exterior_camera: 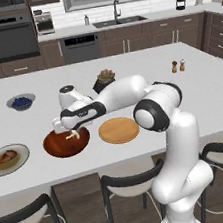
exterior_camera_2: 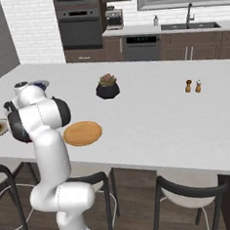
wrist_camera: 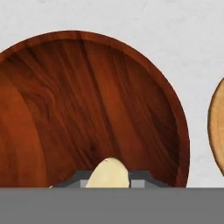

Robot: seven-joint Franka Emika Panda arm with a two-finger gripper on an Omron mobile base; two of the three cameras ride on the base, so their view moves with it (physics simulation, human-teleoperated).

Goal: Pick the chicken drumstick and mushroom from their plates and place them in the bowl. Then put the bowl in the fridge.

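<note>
No writing or brand could be read on anything. The gripper (exterior_camera: 72, 135) hung over the bowl (exterior_camera: 55, 146), its jaws closed narrowly on the mushroom (wrist_camera: 109, 173), a small pale cream piece that sat between the fingertips above the bowl's floor. The bowl was wide, shallow and glossy reddish-brown, with dark wood grain running across its inside, and it held nothing else. Just beside the bowl, on the side toward the arm's shoulder, lay the wooden plate (exterior_camera: 119, 130), a flat light tan disc with nothing on it. On the bowl's other side, near it but apart, stood the grey-rimmed plate (exterior_camera: 20, 158) carrying the chicken drumstick (exterior_camera: 4, 159), orange-brown and tapered. Beyond the bowl stood a grey bowl of blueberries (exterior_camera: 21, 102) and a black succulent pot (exterior_camera: 105, 80).
</note>
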